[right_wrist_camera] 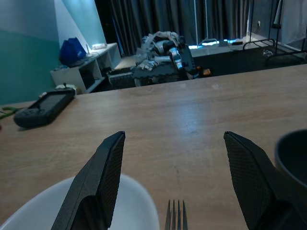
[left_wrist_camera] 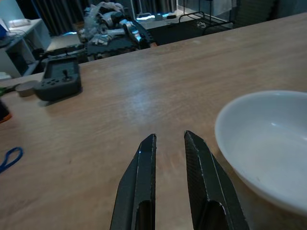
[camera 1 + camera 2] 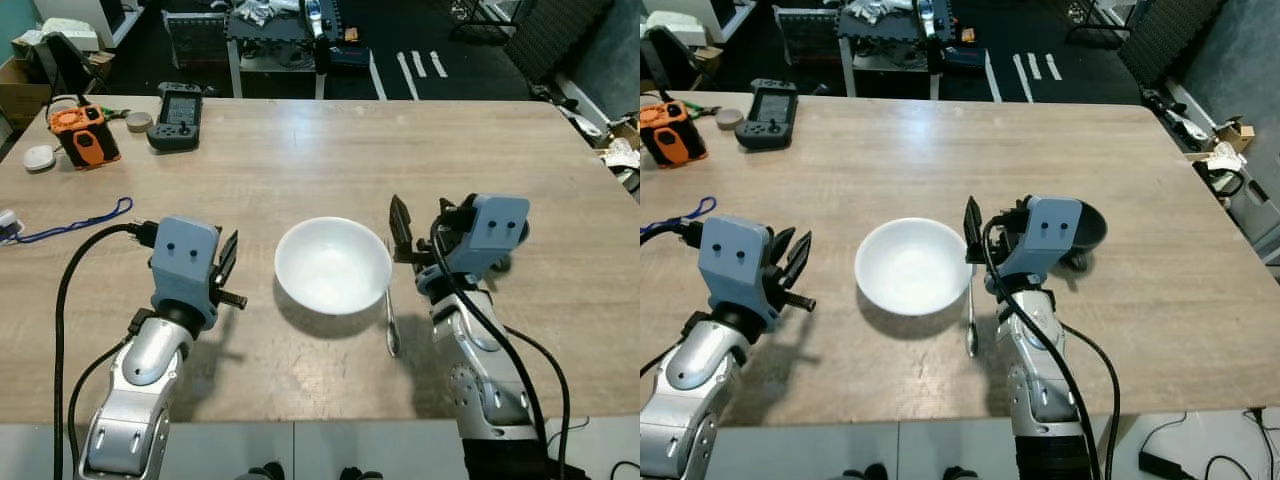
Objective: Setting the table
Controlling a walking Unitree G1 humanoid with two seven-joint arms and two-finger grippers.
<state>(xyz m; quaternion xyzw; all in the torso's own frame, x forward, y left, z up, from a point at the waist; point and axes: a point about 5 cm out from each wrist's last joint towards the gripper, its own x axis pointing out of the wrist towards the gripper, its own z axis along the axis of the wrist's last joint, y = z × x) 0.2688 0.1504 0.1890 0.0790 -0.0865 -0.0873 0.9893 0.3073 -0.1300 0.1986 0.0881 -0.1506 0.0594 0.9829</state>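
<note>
A white bowl (image 3: 333,263) stands empty on the wooden table (image 3: 300,160), near its front edge. A metal fork (image 3: 391,320) lies just right of the bowl, tines pointing away from me. A dark cup (image 3: 1090,225) sits behind my right wrist. My right gripper (image 3: 420,225) hovers over the fork's far end, beside the white bowl's right rim, wide open and empty; the fork's tines (image 1: 175,211) lie between its fingers. My left gripper (image 3: 228,262) hangs left of the white bowl (image 2: 268,139), open by a narrow gap and holding nothing.
At the table's far left lie a dark handheld game controller (image 3: 178,115), an orange device (image 3: 85,135), a small round tin (image 3: 138,121), a white puck (image 3: 40,157) and a blue lanyard (image 3: 85,220). Shelves and clutter stand beyond the far edge.
</note>
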